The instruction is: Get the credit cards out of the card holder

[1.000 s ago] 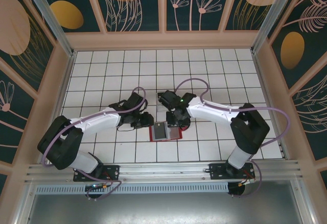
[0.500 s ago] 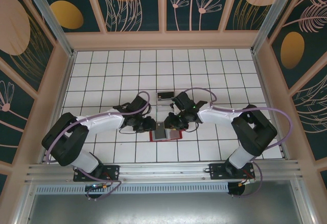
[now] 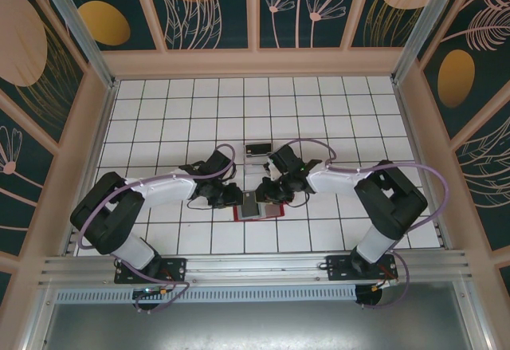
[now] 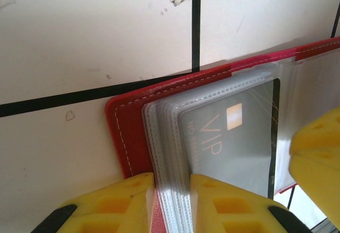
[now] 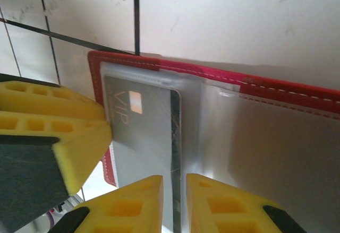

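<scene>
The holder (image 3: 259, 206) lies open on the counter (image 3: 159, 127), left hand (image 4: 171, 182) closing on its floppy sleeves (image 4: 164, 137), right hand (image 5: 174, 182) nearly closed astride the striped edge of the thin, stiff, probably slippery card (image 5: 143, 132), grip unclear; pull there.

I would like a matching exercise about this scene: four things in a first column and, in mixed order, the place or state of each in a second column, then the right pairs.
Column one
1. red card holder
2. grey VIP card
3. dark card
4. left gripper

Column two
a. lies in a clear tray on the table, apart from the holder
b. lies open and flat
c. sits inside the clear sleeves
d. its yellow fingers stand on either side of the sleeves' edge

Pairs: 1-b; 2-c; 3-a; 4-d
</scene>
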Robot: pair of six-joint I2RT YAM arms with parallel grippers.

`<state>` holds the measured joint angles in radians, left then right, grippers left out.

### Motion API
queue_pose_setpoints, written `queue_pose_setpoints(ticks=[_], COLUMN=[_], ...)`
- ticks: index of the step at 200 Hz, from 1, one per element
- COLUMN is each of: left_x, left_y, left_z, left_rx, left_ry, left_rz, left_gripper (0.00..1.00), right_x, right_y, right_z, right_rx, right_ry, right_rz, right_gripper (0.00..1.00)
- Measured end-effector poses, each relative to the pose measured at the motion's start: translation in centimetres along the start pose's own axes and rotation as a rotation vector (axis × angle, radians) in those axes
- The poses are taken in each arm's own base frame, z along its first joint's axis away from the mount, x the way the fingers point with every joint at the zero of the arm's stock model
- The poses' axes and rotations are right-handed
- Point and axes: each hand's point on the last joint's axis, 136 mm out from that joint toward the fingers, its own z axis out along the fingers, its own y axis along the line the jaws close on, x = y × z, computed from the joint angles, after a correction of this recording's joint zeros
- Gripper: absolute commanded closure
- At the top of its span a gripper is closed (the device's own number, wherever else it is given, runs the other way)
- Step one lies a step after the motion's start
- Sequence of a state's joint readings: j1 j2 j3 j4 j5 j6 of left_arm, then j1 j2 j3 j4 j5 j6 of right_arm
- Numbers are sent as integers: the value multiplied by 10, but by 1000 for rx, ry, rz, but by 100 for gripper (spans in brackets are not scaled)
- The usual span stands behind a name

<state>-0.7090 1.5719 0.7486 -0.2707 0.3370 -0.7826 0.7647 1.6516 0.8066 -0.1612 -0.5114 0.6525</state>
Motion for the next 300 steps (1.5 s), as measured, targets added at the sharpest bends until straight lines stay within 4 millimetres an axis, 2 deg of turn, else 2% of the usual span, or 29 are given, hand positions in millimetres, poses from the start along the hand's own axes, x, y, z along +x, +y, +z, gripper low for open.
queue_pose_setpoints(ticks=[96, 213, 274, 300], left_x=[0, 0, 0, 0], left_y=[-1, -1, -1, -1], left_z=[1, 1, 1, 1], left_rx=[10, 13, 15, 13], left_ry=[-3, -3, -4, -5], left_rz=[3, 3, 5, 5], left_gripper=[79, 79, 79, 77], right_x=[6, 6, 6, 6], right_y=[-3, -2, -3, -3], right_z=[8, 11, 11, 8], right_rx=[-33, -57, -53, -44], right_ry=[20, 28, 30, 23], right_rz=[-3, -2, 5, 6], right_gripper=[85, 82, 92, 93])
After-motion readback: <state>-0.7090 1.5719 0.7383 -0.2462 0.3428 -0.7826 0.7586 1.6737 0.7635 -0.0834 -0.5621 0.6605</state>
